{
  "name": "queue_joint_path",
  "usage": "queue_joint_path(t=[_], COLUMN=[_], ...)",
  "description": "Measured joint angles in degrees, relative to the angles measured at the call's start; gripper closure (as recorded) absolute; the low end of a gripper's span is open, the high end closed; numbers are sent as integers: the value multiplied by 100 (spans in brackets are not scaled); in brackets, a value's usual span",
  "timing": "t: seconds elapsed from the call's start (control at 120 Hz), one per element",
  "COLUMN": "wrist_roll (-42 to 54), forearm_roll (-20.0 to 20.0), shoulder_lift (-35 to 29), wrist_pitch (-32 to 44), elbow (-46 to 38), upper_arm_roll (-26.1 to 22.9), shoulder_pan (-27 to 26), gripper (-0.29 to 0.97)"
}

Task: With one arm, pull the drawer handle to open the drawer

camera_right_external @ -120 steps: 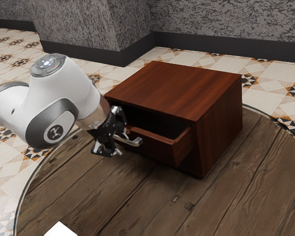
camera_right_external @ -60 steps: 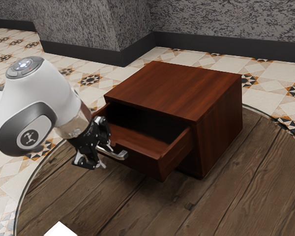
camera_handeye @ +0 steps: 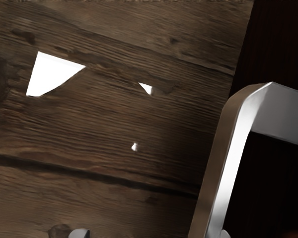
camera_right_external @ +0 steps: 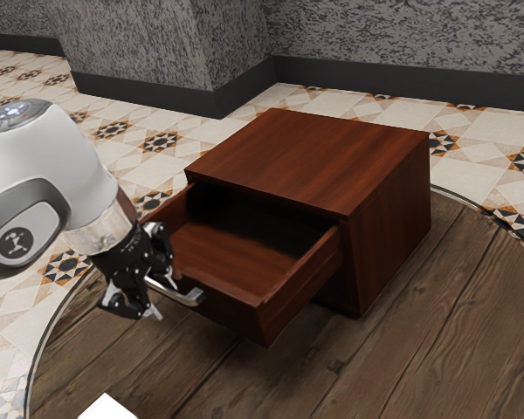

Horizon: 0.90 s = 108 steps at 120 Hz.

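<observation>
black gripper (camera_right_external: 154,286) hooked on silver drawer handle (camera_right_external: 182,295), over wooden table (camera_right_external: 402,349). drawer (camera_right_external: 244,262) extended well out of brown cabinet (camera_right_external: 332,166), toward exterior view's left. tiled floor (camera_right_external: 498,131) beyond.

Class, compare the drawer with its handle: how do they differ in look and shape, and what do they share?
The handle is shiny silver; the drawer is dark reddish wood. The handle is a thin bent bar; the drawer is a wide open box. Both stand pulled out in front of the cabinet.
</observation>
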Motion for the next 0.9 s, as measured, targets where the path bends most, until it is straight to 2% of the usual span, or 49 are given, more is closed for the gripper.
queue_joint_path(t=[0.433, 0.9], wrist_roll=[-24, -35], forearm_roll=[-69, -68], shoulder_lift=[-82, -56], wrist_pitch=[-271, -376], elbow=[3, 86], upper_arm_roll=[22, 38], shoulder_pan=[-7, -5], gripper=[40, 33])
